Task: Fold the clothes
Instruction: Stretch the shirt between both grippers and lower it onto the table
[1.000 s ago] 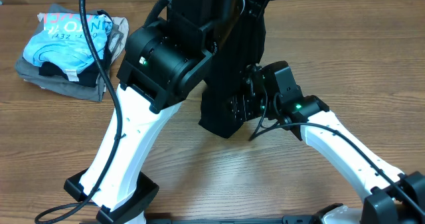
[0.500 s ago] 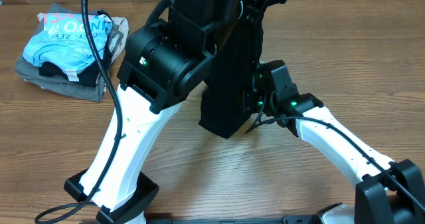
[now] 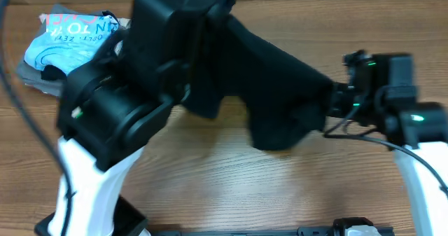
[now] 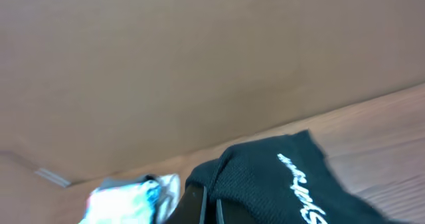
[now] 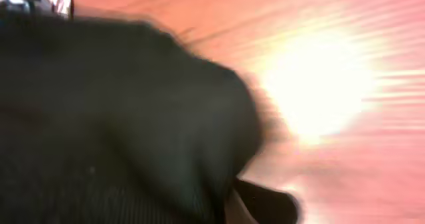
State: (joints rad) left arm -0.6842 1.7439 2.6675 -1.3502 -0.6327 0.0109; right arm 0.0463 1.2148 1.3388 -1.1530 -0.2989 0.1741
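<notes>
The black clothes [image 3: 273, 75] hang stretched above the table between my two grippers, with a fold sagging near the middle. The right gripper [image 3: 334, 99] is shut on their right end. In the blurred right wrist view the black cloth [image 5: 113, 117] fills the left side beside one of my fingers [image 5: 265, 204]. The left gripper [image 4: 211, 209] is shut on the cloth's edge. The white script logo [image 4: 302, 191] shows just right of it. My left arm [image 3: 119, 110] hides that gripper in the overhead view.
A light blue printed shirt [image 3: 70, 36] lies on grey folded garments [image 3: 38, 78] at the back left of the wooden table [image 3: 231, 187]. A brown cardboard wall [image 4: 199, 64] stands along the far edge.
The right gripper has shut on the black cloth and swung right, while the left arm swung left. The cloth, which hung as a narrow bundle, is now pulled wide between them.
</notes>
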